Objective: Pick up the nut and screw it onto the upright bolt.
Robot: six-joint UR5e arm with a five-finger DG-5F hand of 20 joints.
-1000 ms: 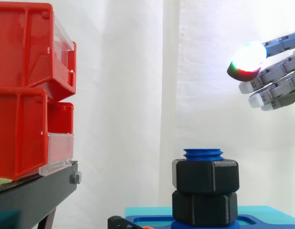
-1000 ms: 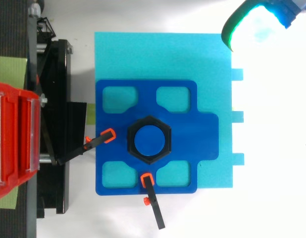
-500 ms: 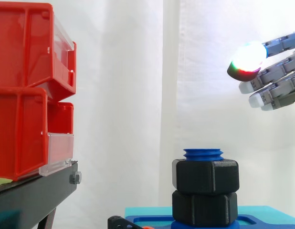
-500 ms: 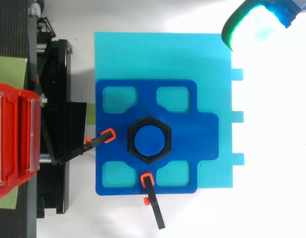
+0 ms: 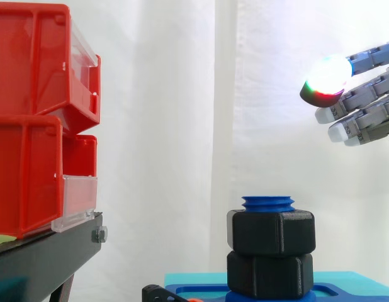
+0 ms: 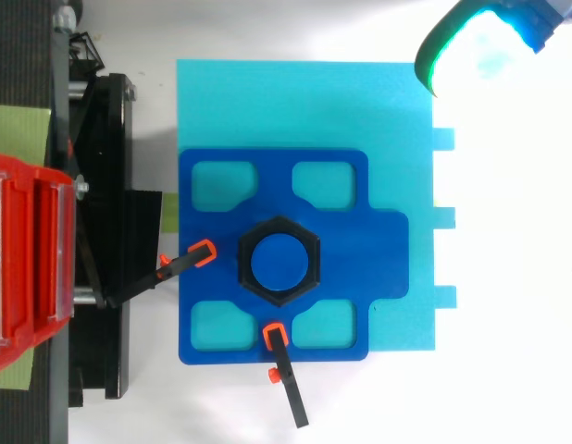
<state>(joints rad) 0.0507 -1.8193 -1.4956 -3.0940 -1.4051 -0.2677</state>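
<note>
Unchanged since one second ago, with every object and the robot hand (image 5: 369,107) in the same places. Hovers high at the right edge in the side view, fingers loosely extended and slightly apart, holding nothing, with one fingertip pad (image 5: 325,77) glowing white edged in green and red. From above, appears as a bright cyan-white glow at the upper right corner.

Well below and to the left: black hexagonal plastic nut (image 5: 271,231), already sitting on the upright blue plastic bolt (image 6: 279,262), with only a short ring of blue thread showing above it. Directly beneath and touching, a second black hexagonal piece (image 5: 270,274), either another nut or the bolt's base; cannot tell which. Mounted at the centre of a dark blue fixture plate (image 6: 379,240) on a cyan mat (image 6: 295,102), beside two black clamps with orange tips (image 6: 204,252). At the left, red plastic bins (image 5: 31,126) on a black stand (image 5: 43,258), well apart from the work.

Likely risks, as a judgement: on any return, thick pads clipping a corner of the nut and backing it off; turning the wrong way and loosening it; reaching too low and gripping the lower piece instead. No sign of cross-threading, given the level seat.

Bolt's long axis vertical, threaded end pointing straight up. Nut's bore on that same vertical line, flat faces level, no visible tilt.
</note>
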